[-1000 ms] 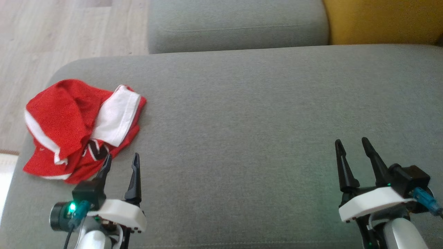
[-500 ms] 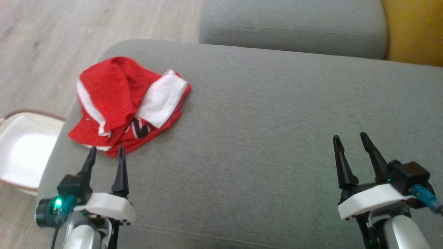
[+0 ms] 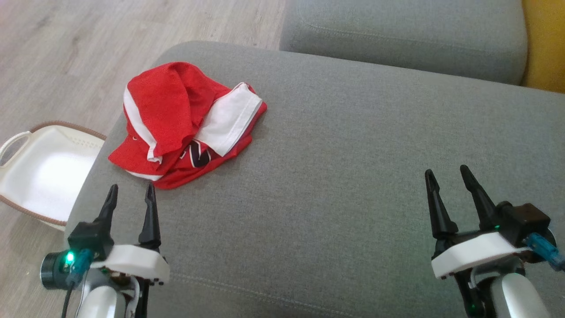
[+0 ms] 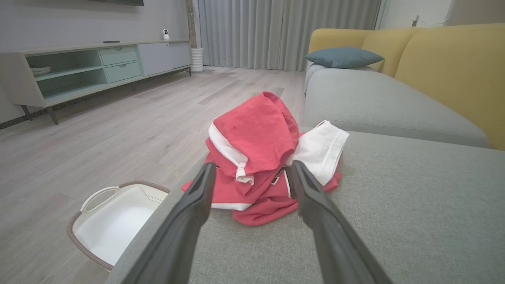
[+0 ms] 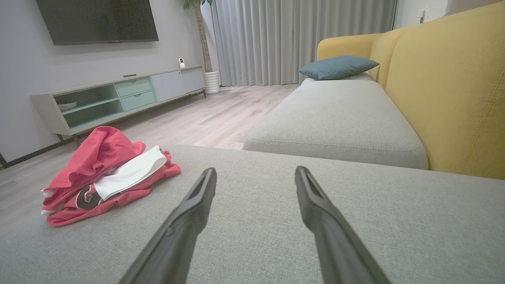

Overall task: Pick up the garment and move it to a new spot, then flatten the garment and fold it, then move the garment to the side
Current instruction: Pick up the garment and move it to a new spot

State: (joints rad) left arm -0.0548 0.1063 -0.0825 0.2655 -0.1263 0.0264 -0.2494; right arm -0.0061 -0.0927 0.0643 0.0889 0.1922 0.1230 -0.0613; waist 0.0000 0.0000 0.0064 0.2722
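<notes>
The broad grey seat cushion carries the garment, a crumpled red-and-white heap, on its far left corner, with a white basket on the floor further left. The left gripper hovers just short of the heap's near edge, fingers spread wide and empty; the right gripper, equally wide and empty, hangs well apart over bare cushion on the right. The first step, the pick-up, seems not yet made: next the left gripper should reach forward and down and pinch the near folds, lifting the bundle toward the open middle
</notes>
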